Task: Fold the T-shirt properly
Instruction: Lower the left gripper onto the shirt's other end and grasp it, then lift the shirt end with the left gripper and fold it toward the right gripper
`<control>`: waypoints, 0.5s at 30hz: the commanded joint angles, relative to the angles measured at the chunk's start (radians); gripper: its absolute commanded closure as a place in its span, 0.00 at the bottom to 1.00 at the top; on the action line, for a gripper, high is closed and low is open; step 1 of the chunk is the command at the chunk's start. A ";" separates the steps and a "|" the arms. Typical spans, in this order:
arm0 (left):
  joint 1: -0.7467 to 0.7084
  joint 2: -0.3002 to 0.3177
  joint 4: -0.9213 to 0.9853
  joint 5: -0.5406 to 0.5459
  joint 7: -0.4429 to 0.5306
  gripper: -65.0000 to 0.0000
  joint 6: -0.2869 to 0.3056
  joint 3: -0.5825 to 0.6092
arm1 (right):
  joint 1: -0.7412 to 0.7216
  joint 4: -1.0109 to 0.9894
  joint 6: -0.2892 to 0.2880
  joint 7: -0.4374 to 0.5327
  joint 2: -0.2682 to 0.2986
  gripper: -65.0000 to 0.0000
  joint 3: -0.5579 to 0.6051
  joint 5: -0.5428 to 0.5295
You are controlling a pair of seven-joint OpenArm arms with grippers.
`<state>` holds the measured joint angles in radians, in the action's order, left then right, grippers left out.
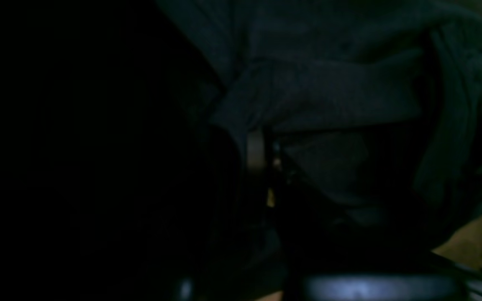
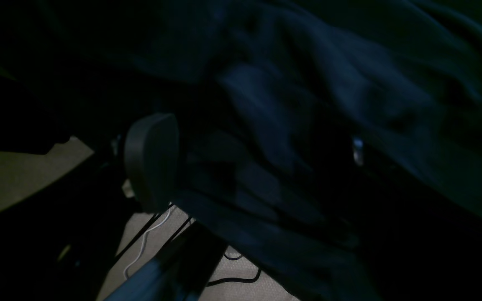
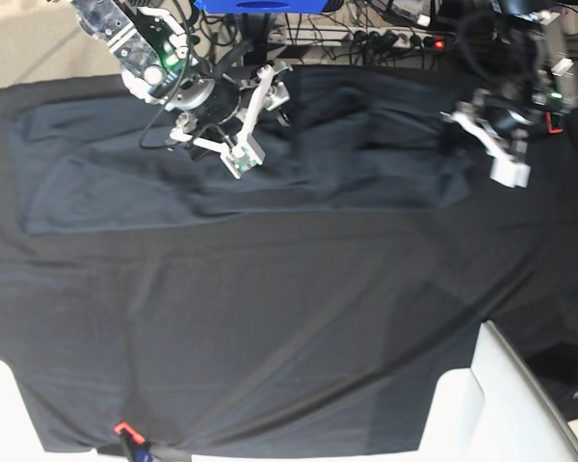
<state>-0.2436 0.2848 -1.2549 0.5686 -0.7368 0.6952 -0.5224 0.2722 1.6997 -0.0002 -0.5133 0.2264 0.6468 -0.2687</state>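
One garment only: the T-shirt (image 3: 270, 159), a dark slate-grey long-sleeved knit, lies spread across the far half of the tabletop (image 3: 270, 327) on a black cloth (image 3: 222, 366), rumpled along its far edge. Left hand (image 3: 501, 159) sits at the shirt's end on the base view's right; its wrist view is very dark but shows fingers drawn together with a fold of knit bunched over them (image 1: 308, 96), so it reads as clamped on the T-shirt edge. Right hand (image 3: 246, 125) is over the far middle of the shirt with fingers (image 3: 241, 154) spread wide apart, gripping nothing that I can see; its wrist view shows dark blurred cloth (image 2: 349, 96) beyond one pad (image 2: 151, 161), and pale floor with cables at the lower left. Handling judgement: light, soft, fully limp fabric, not fragile, will sag and drag, and may catch on the cloth beneath. Knit looks grippy rather than slippery. Best holds are likely hem corners, shoulder seams or sleeve cuffs, pinching one layer at an edge, both hands lifting together so the fold line stays straight.
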 commanded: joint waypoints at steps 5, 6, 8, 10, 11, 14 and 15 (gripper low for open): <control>-0.024 0.046 -0.049 0.014 0.015 1.00 0.003 -0.009 | -0.004 0.020 -0.007 0.025 -0.002 0.28 -0.005 -0.008; -0.040 0.046 -0.070 0.014 0.015 1.00 0.003 -0.009 | -0.006 0.020 -0.007 0.025 -0.002 0.28 -0.005 -0.008; -0.082 0.044 -0.141 0.014 0.015 1.00 0.003 -0.002 | -0.006 0.020 -0.007 0.025 -0.002 0.28 -0.005 -0.008; -0.121 0.032 -0.219 0.014 0.015 1.00 0.003 0.005 | -0.006 0.018 -0.007 0.025 -0.002 0.28 -0.006 -0.008; -0.139 0.017 -0.263 0.014 0.015 1.00 0.003 0.017 | -0.006 0.018 -0.007 0.025 -0.002 0.28 -0.006 -0.008; -0.178 0.000 -0.385 0.014 0.012 1.00 -0.036 0.072 | -0.004 0.018 -0.007 0.025 -0.002 0.28 -0.026 -0.010; -0.187 -0.003 -0.421 0.017 0.001 1.00 -0.061 0.094 | -0.003 0.018 -0.008 0.025 -0.005 0.28 -0.038 -0.010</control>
<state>-0.4339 0.2642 -1.6627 0.5705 -0.7536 0.6300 -0.4168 0.2752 1.6997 -0.0086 -0.5121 0.2207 0.6125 -0.2798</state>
